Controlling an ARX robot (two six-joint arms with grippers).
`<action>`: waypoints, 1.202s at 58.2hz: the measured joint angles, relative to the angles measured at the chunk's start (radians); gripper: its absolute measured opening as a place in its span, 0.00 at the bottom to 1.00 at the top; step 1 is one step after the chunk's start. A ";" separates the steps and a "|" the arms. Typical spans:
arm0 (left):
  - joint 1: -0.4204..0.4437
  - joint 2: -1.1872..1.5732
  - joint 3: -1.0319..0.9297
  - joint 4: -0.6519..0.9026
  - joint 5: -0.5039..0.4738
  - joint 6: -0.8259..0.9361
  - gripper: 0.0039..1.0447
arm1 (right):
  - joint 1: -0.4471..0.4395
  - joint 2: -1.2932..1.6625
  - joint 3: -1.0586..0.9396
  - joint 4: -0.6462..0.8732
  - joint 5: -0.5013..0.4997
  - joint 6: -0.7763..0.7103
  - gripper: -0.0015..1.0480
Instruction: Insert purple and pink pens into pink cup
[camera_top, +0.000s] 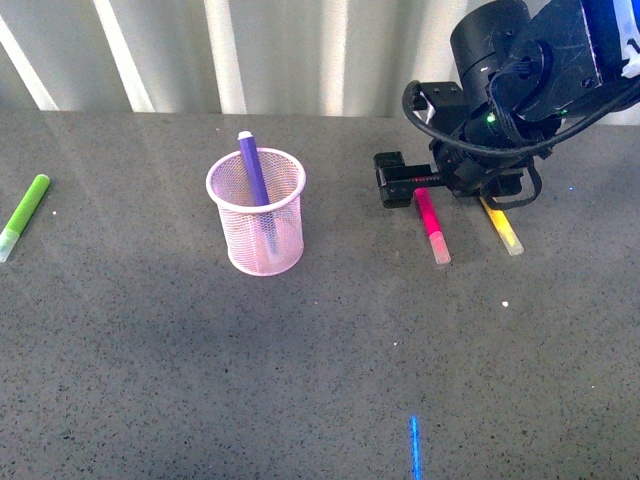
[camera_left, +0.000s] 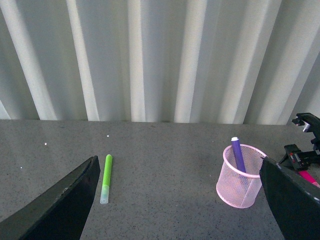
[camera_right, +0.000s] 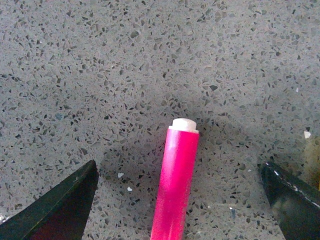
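Light pink wire-mesh pink cup (camera_top: 242, 238), upright on the grey speckled desk (camera_top: 300, 360). The purple pen (camera_top: 253, 170) stands tilted inside it, white-tipped end above the rim. The pink pen (camera_top: 432, 222) lies flat on the desk, well right of the cup, clear cap nearest the camera.

Soft even light, faint shadow around pink pen (camera_right: 175, 185), sharp focus

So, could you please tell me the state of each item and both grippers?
pink cup: upright
purple pen: leaning inside pink cup
pink pen: lying flat, not gripped
green marker: lying flat
yellow marker: lying flat
left gripper: open, empty
right gripper: open around pink pen
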 joint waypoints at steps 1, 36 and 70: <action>0.000 0.000 0.000 0.000 0.000 0.000 0.94 | 0.001 0.002 0.002 0.000 0.002 0.001 0.93; 0.000 0.000 0.000 0.000 0.000 0.000 0.94 | 0.024 0.006 -0.014 0.034 -0.012 0.061 0.16; 0.000 0.000 0.000 0.000 0.000 0.000 0.94 | 0.082 -0.255 -0.366 0.764 -0.146 0.033 0.11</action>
